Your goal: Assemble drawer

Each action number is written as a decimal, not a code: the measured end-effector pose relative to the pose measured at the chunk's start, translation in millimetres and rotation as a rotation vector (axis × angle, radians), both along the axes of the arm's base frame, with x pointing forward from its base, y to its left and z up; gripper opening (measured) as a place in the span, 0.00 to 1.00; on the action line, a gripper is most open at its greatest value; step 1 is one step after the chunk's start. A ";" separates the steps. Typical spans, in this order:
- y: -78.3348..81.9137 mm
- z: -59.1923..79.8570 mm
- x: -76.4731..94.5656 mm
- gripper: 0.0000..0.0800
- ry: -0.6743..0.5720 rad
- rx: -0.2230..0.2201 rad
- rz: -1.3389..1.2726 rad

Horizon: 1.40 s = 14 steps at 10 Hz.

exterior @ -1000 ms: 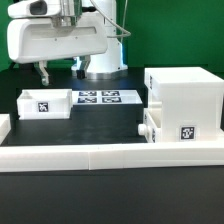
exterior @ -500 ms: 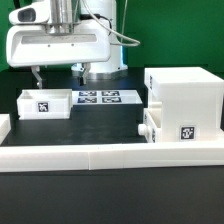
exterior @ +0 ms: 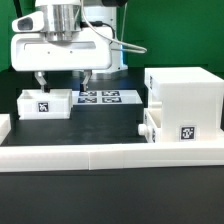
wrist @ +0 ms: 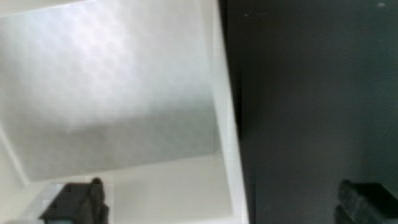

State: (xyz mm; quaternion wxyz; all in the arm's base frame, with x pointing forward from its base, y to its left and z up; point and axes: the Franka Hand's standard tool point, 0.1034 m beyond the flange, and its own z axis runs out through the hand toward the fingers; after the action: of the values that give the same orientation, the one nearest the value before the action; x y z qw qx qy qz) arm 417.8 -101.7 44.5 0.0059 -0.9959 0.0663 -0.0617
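One rail [exterior: 110,152] runs across the front. Behind it, on the exterior view's right, sits the housing [exterior: 185,95], knobbed tray [exterior: 150,125] at its left face. Further left, second tray [exterior: 45,103] lies just beside marker board [exterior: 100,97]. Above it hovers the gripper [exterior: 62,80], jaws wide apart: one finger [exterior: 40,80] over this tray, the other past its wall.

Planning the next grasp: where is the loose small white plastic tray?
On the exterior view's left, the small white plastic tray sits beside the marker board, below the open pincer.
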 end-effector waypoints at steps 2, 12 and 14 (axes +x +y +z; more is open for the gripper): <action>0.3 -5.9 -3.8 0.81 -0.007 -0.010 0.022; -1.8 -22.4 -21.5 0.81 0.048 -0.005 0.157; -1.8 -22.5 -21.6 0.81 0.048 -0.005 0.158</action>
State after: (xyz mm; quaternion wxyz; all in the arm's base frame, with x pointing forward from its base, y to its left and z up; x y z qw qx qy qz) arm 396.2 -103.5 22.0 0.0065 -0.9992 -0.0123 -0.0374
